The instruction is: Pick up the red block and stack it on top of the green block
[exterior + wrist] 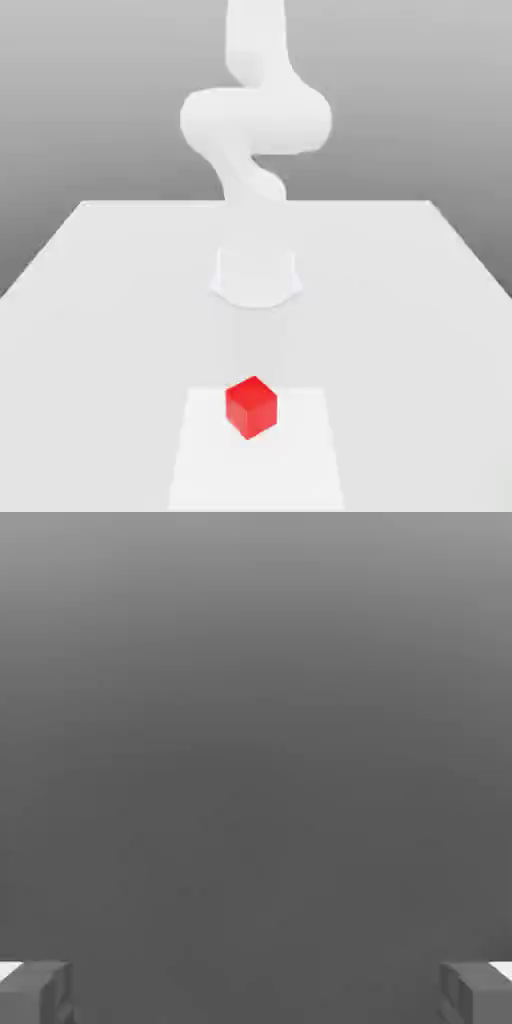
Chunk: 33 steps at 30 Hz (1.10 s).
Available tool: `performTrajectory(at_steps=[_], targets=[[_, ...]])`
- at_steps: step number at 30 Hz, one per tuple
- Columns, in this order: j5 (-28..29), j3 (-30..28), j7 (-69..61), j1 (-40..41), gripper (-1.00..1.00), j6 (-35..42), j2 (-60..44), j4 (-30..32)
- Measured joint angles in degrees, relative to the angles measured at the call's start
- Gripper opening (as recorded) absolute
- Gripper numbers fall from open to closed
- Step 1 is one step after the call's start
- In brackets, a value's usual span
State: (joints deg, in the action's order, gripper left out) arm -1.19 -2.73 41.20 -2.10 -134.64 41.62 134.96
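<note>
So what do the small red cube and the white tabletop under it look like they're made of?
Small red cube: matte, smooth, plastic-like; flat, even colour on each face, no grain or glint. White tabletop: smooth matte surface, uniform, no texture or reflections. Both are simulator renders, so the material stays open.

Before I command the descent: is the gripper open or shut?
Open: the gripper fingertips sit far apart, nothing between them.
</note>
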Motion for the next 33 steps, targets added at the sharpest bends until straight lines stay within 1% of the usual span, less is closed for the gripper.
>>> performTrajectory(at_steps=[5,12,15,18,21,25,31,32,33], targets=[[-2.48,-5.18,-10.66,-4.54,0.0,-6.4,-10.19,7.1],[-4.34,-9.13,-24.57,-9.06,0.0,-15.48,-24.73,17.08],[-3.2,-9.68,-29.97,-9.84,0.0,-20.14,-31.74,21.89],[1.02,-9.88,-32.96,-9.4,0.0,-25.11,-38.49,26.39],[0.71,-9.8,-34.51,-9.46,0.0,-28.03,-42.11,26.69],[-2.46,-8.45,-37.11,-8.99,0.0,-31.72,-46.5,26.0],[-8.01,-3.49,-41.02,-5.38,0.0,-37.66,-53.64,25.26],[-8.55,-2.67,-41.37,-4.72,-1.0,-38.43,-54.56,25.21],[-8.55,-2.67,-41.37,-4.72,-1.0,-38.43,-54.56,25.21]])
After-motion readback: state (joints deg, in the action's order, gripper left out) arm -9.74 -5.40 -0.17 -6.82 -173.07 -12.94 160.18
